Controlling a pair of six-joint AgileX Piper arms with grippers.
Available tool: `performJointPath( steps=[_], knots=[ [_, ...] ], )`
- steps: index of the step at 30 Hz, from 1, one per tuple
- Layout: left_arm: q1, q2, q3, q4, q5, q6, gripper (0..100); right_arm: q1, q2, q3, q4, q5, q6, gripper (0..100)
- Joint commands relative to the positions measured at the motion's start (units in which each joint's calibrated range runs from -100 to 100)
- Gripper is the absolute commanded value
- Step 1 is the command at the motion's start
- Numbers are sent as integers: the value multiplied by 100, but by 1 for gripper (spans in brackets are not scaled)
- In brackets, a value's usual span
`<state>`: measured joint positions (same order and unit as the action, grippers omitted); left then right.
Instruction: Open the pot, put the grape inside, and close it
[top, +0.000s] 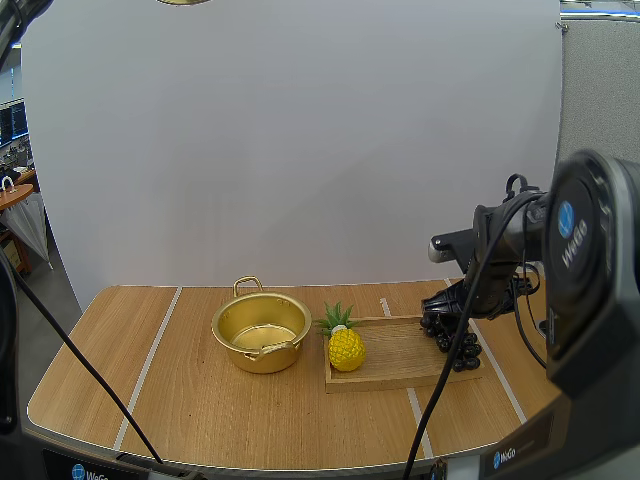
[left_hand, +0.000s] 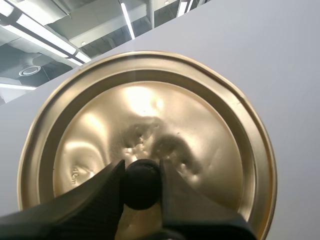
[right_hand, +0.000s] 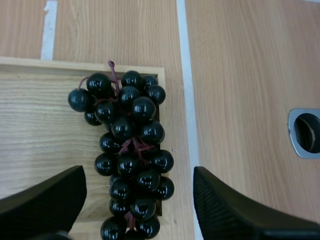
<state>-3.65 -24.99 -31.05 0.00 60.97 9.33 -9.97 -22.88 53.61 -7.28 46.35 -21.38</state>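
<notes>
The gold pot (top: 261, 333) stands uncovered on the table, with nothing visible inside it. Its gold lid (left_hand: 145, 135) is held up in the air, and my left gripper (left_hand: 141, 182) is shut on the lid's black knob (left_hand: 141, 184). A bunch of dark grapes (right_hand: 129, 150) lies on the right end of the wooden tray (right_hand: 40, 125), partly over its edge. My right gripper (right_hand: 139, 175) hovers just above the bunch, open, one finger on each side. In the high view the right gripper (top: 440, 306) sits over the grapes (top: 459, 343).
A yellow toy pineapple (top: 345, 344) stands on the left end of the wooden tray (top: 400, 358), between the pot and the grapes. A metal-rimmed hole (right_hand: 305, 132) is set in the table right of the tray. White tape lines cross the tabletop.
</notes>
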Motion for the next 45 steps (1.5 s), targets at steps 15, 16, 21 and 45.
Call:
performJointPath(
  steps=[15, 16, 21, 45],
  knots=[
    [-19, -15, -52, 0, -267, -30, 0, -122, 881, -94, 644, -844, -896, 100],
    [-19, -15, -52, 0, -267, -30, 0, -122, 893, -94, 675, -867, -916, 100],
    [-19, -15, -52, 0, -267, -30, 0, -122, 1041, -94, 664, -1005, -916, 100],
    [-19, -15, -52, 0, -267, -30, 0, -115, 1599, -94, 728, -1399, -916, 16]
  ],
)
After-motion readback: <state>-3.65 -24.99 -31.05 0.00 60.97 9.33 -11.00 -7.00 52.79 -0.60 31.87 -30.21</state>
